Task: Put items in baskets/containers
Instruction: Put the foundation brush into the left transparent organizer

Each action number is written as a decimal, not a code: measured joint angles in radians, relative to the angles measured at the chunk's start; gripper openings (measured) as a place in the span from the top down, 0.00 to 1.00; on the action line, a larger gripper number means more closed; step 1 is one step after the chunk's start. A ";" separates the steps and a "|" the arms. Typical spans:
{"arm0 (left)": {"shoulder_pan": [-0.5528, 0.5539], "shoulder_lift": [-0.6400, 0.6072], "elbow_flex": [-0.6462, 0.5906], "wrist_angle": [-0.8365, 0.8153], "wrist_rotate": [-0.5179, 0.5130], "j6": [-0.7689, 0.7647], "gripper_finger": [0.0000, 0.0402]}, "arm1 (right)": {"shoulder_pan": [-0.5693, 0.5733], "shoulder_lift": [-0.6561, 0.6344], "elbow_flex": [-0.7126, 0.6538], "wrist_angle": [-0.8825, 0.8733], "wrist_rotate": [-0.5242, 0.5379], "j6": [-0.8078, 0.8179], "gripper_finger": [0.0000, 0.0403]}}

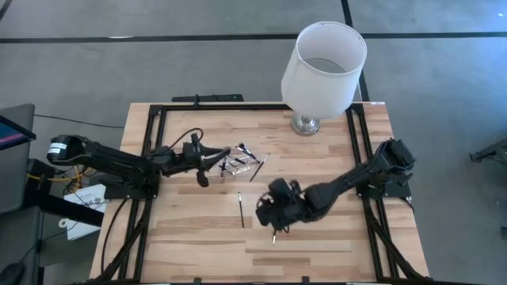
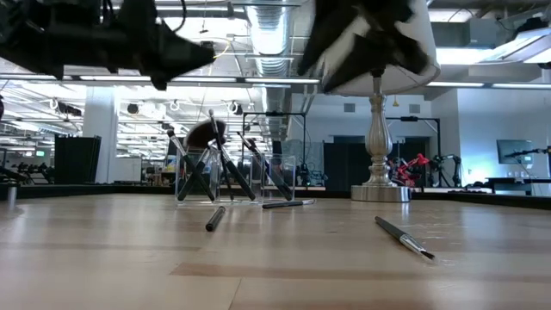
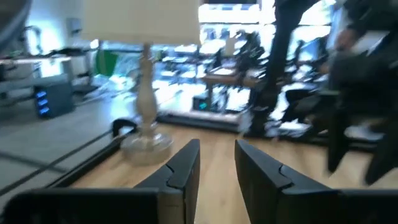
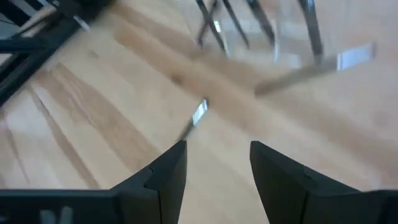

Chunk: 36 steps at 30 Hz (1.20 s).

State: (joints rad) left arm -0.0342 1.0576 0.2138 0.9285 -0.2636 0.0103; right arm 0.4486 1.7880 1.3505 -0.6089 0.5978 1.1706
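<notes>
A small clear container (image 1: 234, 163) stands at mid-table and holds several dark-handled brushes, among them one with a fluffy head (image 2: 207, 134). One brush (image 1: 257, 168) lies on the table just right of the container. Another brush (image 1: 241, 208) lies nearer the front, and a third (image 1: 274, 233) lies by the right arm. My left gripper (image 1: 207, 161) hovers open just left of the container, with nothing between its fingers (image 3: 217, 168). My right gripper (image 4: 214, 165) is open above the table, right of the loose brush (image 4: 196, 117), which lies ahead of its fingers.
A lamp with a white shade (image 1: 323, 59) on a silver base (image 1: 306, 123) stands at the table's far edge, right of centre. Black frame rails (image 1: 150, 142) run along the left, right and far sides. Mostly bare wood (image 1: 198, 245) fills the near half.
</notes>
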 joint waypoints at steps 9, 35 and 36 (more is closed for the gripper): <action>-0.091 -0.032 0.000 -0.006 0.037 0.000 0.76 | 0.102 0.002 -0.163 0.026 -0.117 0.398 0.59; -0.092 -0.008 -0.001 0.007 0.161 -0.008 0.76 | -0.184 0.134 0.071 -0.095 -0.168 -0.639 0.59; -0.092 -0.008 -0.001 0.006 0.164 -0.017 0.76 | -0.204 0.131 0.071 -0.110 -0.205 -0.675 0.59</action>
State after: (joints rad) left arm -0.1261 1.0492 0.2131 0.9350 -0.0998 -0.0063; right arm 0.2443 1.9188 1.4220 -0.7193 0.3933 0.4960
